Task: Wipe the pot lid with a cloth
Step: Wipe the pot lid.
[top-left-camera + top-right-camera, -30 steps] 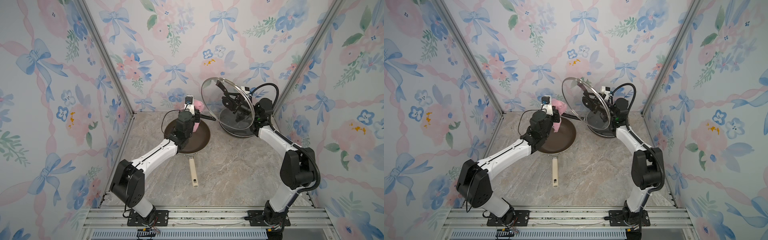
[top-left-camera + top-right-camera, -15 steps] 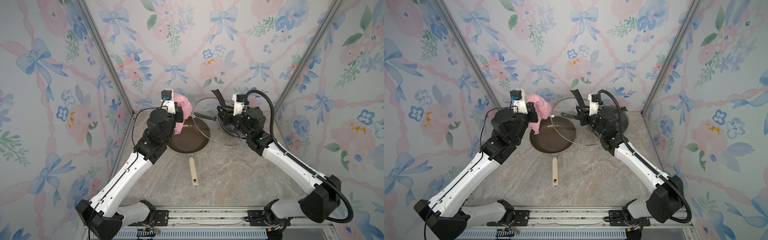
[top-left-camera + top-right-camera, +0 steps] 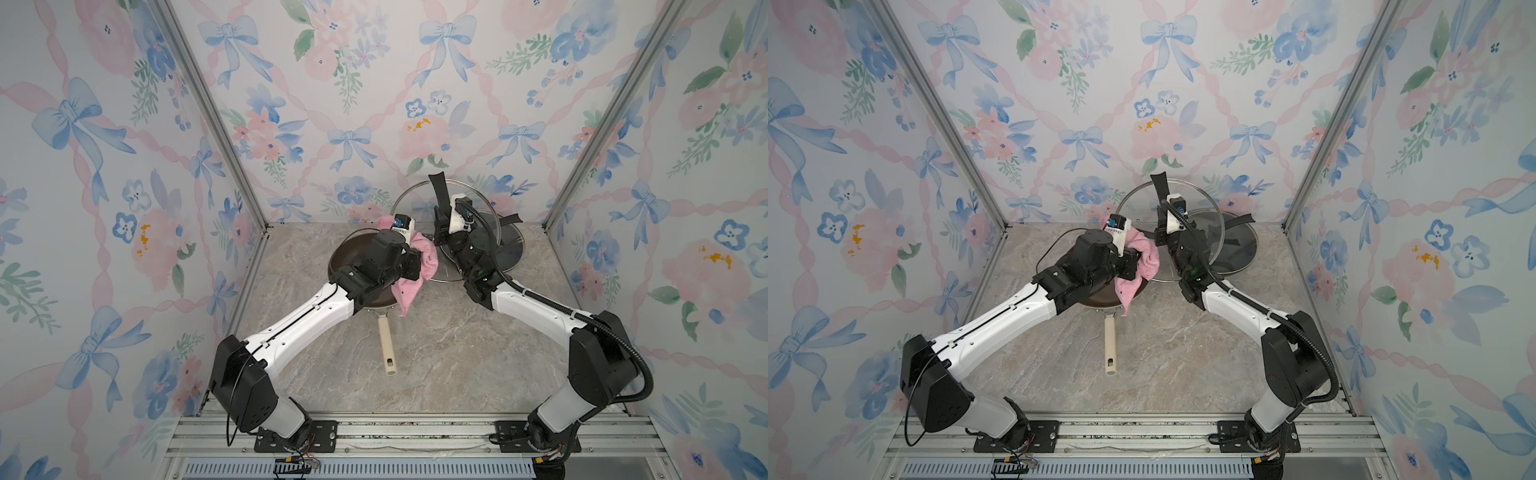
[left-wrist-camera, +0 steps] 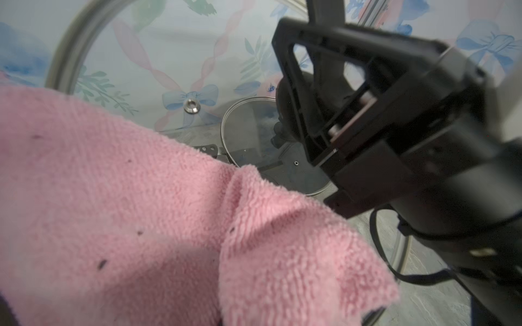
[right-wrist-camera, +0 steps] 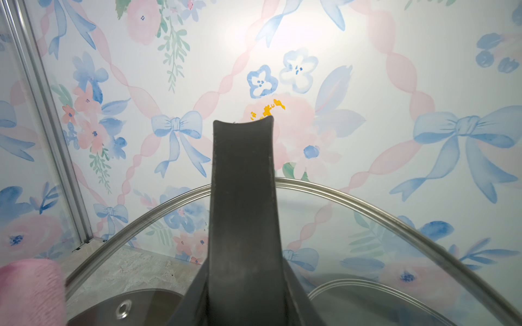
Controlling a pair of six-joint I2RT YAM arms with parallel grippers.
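Note:
The pot lid (image 3: 415,203) (image 3: 1138,203) is clear glass with a steel rim and a long black handle (image 5: 243,197). It is tilted up on edge above the back of the table. My right gripper (image 3: 441,226) is shut on that handle. The pink fuzzy cloth (image 3: 422,270) (image 3: 1142,266) hangs bunched from my left gripper (image 3: 417,259), which is shut on it with its fingers buried in the fabric. In both top views the cloth sits at the lid's lower left edge; contact is unclear. The left wrist view has the cloth (image 4: 141,211) in front of the lid (image 4: 127,70).
A brown frying pan (image 3: 347,259) with a cream handle (image 3: 386,345) (image 3: 1109,345) lies under my left arm. A second glass lid (image 3: 505,249) (image 3: 1237,245) rests on a dark pot at the back right. Floral walls close in three sides.
The right arm has turned the lid nearly in place and lowered it a little. The left arm brought the cloth down and right, next to the lid.

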